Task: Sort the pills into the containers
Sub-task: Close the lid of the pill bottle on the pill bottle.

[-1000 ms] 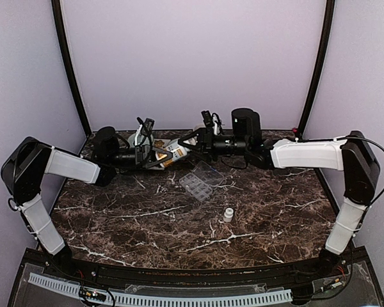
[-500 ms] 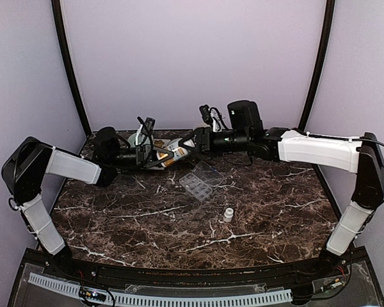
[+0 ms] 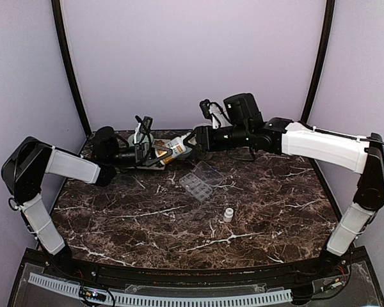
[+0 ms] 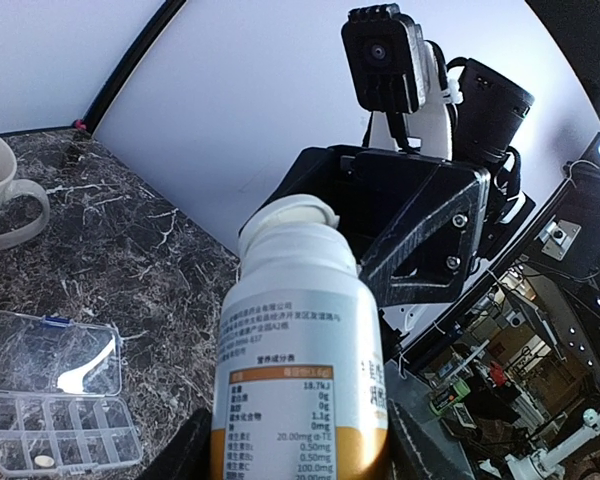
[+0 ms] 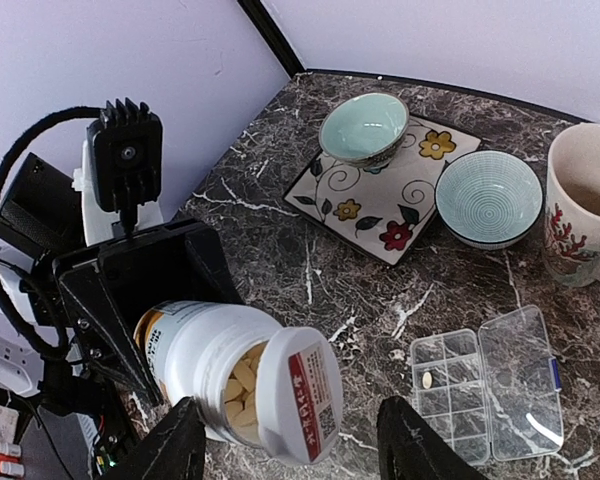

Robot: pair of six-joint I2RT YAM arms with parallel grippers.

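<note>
While the left fingers (image 5: 120, 300) pinch the white pill bottle (image 5: 220, 370) by its body, holding it tipped on its side over the far part of the counter (image 3: 147, 224), its lid stands ajar and pale tablets show packed in the mouth. Just right of it, the right fingers (image 5: 175, 445) are spread wide to either side of that mouth, gripping nothing. Nearer and slightly further right, the organiser box (image 3: 198, 182) lies on the counter with its clear lid folded open. One pale pill (image 5: 427, 380) sits in one compartment and the others look bare. By my reckoning the sorting has barely begun: the bottle is open and looks well filled, so almost every tablet is left to place. A small white bottle (image 3: 228, 214) stands nearer again, further right.
</note>
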